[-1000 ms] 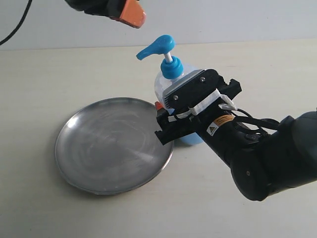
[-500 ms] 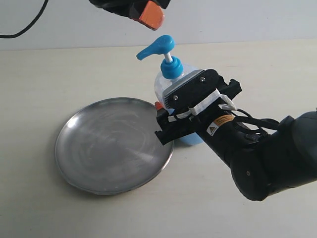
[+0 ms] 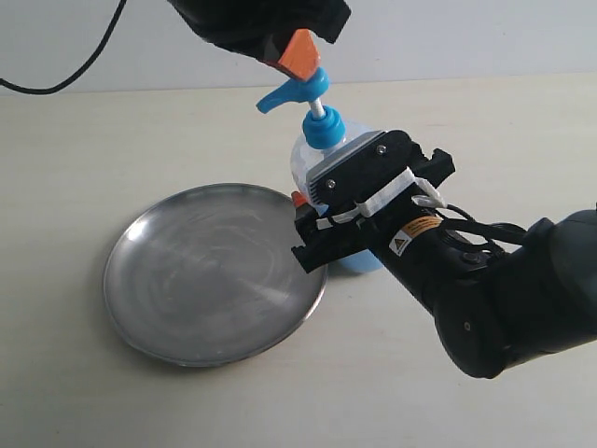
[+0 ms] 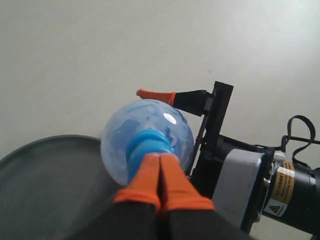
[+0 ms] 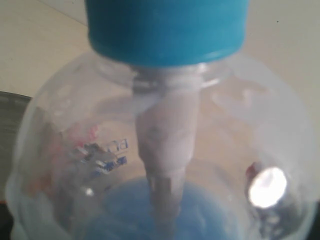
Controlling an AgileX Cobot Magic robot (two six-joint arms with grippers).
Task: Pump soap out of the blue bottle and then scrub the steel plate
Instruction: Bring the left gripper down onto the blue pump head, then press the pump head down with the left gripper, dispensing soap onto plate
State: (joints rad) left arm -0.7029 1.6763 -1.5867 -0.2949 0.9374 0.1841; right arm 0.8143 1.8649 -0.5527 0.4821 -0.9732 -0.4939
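The blue bottle [image 3: 322, 140] stands upright beside the right rim of the steel plate [image 3: 210, 271]. My right gripper [image 3: 300, 227] is shut on the bottle's clear body, with one orange-tipped finger [image 4: 156, 95] showing on its far side. In the right wrist view the bottle [image 5: 165, 130] fills the picture, with light blue soap [image 5: 145, 215] low inside. My left gripper [image 3: 300, 51] is shut, its orange fingertips [image 4: 150, 175] pressed together right above the bright blue pump head [image 3: 291, 91]. Whether they touch it I cannot tell. The plate looks bare.
The beige tabletop [image 3: 84, 140] lies all around the plate. A black cable [image 3: 65, 65] hangs at the upper left. The bulky right arm [image 3: 504, 299] fills the lower right of the exterior view.
My left gripper has moved right and down, from the top edge of the exterior view to just above the pump head. The right gripper, bottle and plate have stayed put.
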